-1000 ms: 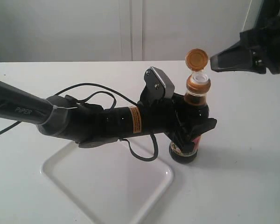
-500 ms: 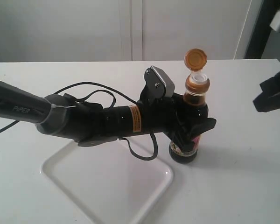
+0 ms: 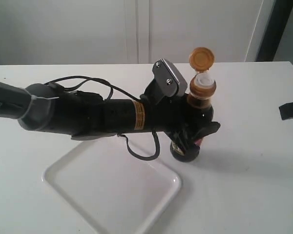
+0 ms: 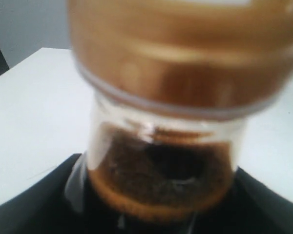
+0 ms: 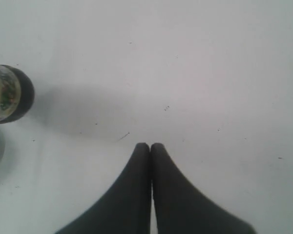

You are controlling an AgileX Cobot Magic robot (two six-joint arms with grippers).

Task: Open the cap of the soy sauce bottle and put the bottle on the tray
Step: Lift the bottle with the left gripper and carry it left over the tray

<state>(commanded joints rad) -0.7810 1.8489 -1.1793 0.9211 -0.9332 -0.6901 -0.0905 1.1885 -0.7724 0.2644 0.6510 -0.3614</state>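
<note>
White tabletop [image 3: 244, 185]; left hand [image 3: 193, 134] clamped around soy sauce bottle [image 3: 198, 105].

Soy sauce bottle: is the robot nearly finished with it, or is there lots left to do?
About halfway. The cap is already flipped open above the white spout. The left gripper is shut on the soy sauce bottle, which stands beside the tray, not on it. The right gripper is shut, empty and away from the bottle. What is left: setting the bottle on the tray and letting go.
</note>
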